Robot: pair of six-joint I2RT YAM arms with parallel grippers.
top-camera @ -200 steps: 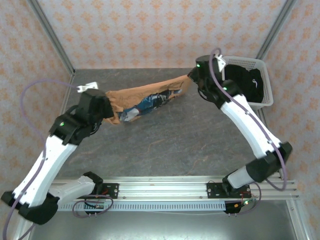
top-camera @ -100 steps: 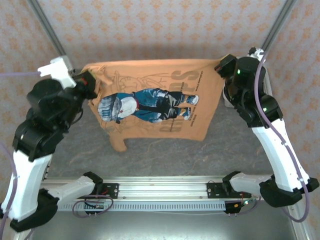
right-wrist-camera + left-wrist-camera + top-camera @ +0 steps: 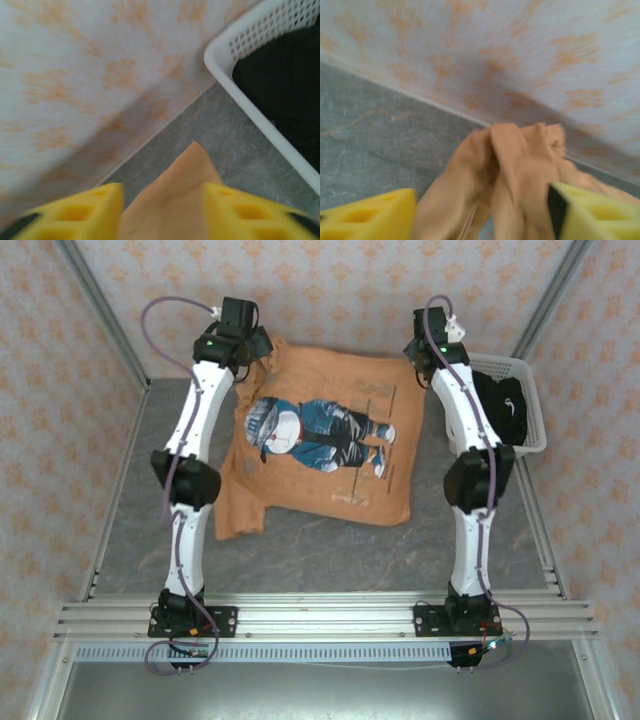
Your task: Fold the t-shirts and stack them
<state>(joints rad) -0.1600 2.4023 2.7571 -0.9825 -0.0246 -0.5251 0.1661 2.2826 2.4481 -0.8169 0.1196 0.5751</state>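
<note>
Grey stone-look table (image 3: 300,540) carries the limp, light orange-tan cloth t-shirt with cartoon print (image 3: 340,490) spread face-up just left of the white slotted plastic basket (image 3: 536,410), left pincer (image 3: 480,205) and right pincer (image 3: 162,205) both gaping empty over its back corners, likely the best pinch points.

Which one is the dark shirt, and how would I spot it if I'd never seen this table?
Start at the grey table and look to its far right corner, where a white slotted plastic basket sits. The black cloth t-shirt lies bunched inside it. Unlike the orange cartoon-print t-shirt spread on the table, it is dark with a white mark.
</note>
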